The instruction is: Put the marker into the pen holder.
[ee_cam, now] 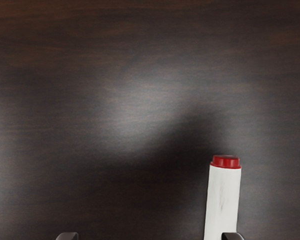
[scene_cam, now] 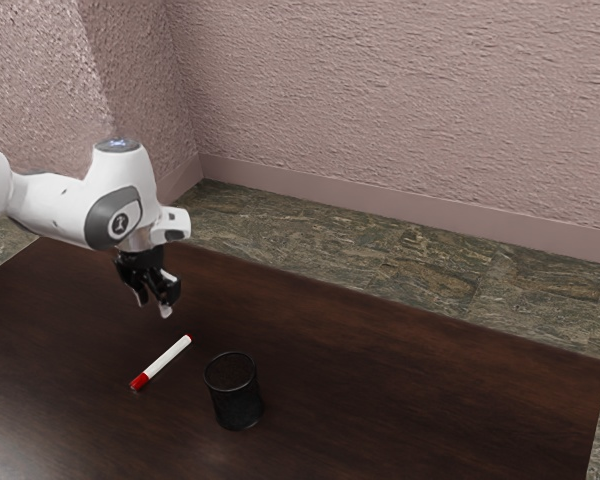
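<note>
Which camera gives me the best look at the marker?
The exterior view: the whole marker lies in sight there, end to end, with the pen holder nearby. The wrist view gives a close look at one red end and part of the white barrel; the picture's edge cuts off the rest.

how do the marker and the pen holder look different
The marker lies on its side; the pen holder stands upright. The marker is white with red ends; the pen holder is black. The marker is slim; the pen holder is wider. Both rest on the table.
</note>
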